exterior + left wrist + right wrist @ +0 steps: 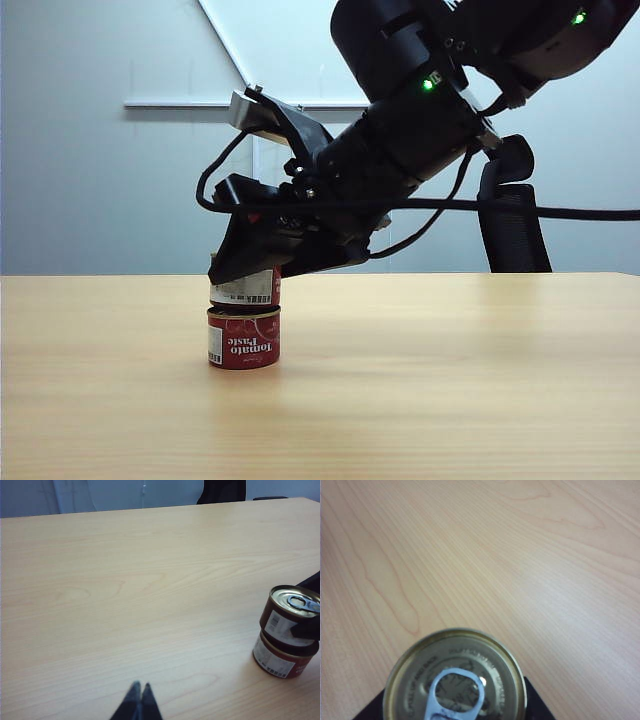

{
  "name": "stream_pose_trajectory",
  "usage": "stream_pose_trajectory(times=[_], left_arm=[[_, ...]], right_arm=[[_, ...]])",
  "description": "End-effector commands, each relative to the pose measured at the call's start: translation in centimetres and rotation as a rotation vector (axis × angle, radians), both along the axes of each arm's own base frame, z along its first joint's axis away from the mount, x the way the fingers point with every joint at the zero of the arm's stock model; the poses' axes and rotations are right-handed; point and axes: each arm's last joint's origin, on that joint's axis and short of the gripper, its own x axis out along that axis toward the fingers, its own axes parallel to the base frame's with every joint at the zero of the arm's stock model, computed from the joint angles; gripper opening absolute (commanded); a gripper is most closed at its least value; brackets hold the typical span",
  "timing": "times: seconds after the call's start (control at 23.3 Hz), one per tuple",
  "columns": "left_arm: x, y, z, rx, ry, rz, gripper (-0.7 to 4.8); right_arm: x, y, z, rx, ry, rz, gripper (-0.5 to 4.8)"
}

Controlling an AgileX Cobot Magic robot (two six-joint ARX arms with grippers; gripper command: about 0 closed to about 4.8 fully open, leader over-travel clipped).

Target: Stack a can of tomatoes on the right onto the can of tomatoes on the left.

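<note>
Only from above does the upper can's [455,677] pull tab [456,691] show

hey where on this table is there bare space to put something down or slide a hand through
Bare wood lies all around: the light wooden table is free right of the red tomato paste can, left of it, and in front. It is crowded only at the stack, where the right claw grips the upper can. The shut left claw hovers apart.

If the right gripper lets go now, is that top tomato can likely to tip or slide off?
Probably stays: the top can looks upright and centred on the bottom can, rims roughly aligned. Rigid metal, likely slick, so the right gripper could nudge it.
</note>
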Motion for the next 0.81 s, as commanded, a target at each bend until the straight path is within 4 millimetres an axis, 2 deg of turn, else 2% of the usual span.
stream_pose_trajectory(times=[0.04, 0.34, 0.69, 0.73, 0.77, 0.81], left_arm=[[0.0, 0.0, 0.2, 0.000, -0.012, -0.007, -0.02], [0.0, 0.0, 0.2, 0.000, -0.013, -0.007, -0.02], [0.0, 0.0, 0.2, 0.000, -0.013, -0.007, -0.02], [0.0, 0.0, 0.2, 0.000, -0.012, -0.007, -0.02], [0.0, 0.0, 0.2, 0.000, -0.012, -0.007, -0.02], [0.0, 0.0, 0.2, 0.000, -0.012, -0.007, -0.02]], right_arm=[[-0.2, -0.1, 0.1, -0.011, 0.026, 0.001, 0.54], [-0.6, -0.5, 1.6, 0.006, 0.008, 0.001, 0.55], [-0.9, 0.0, 1.9, 0.023, -0.012, 0.017, 0.56], [-0.9, 0.0, 1.9, 0.023, -0.011, 0.016, 0.78], [-0.9, 0.0, 1.8, 0.022, -0.012, 0.015, 1.29], [-0.9, 0.0, 1.8, 0.024, -0.013, 0.015, 1.42]])
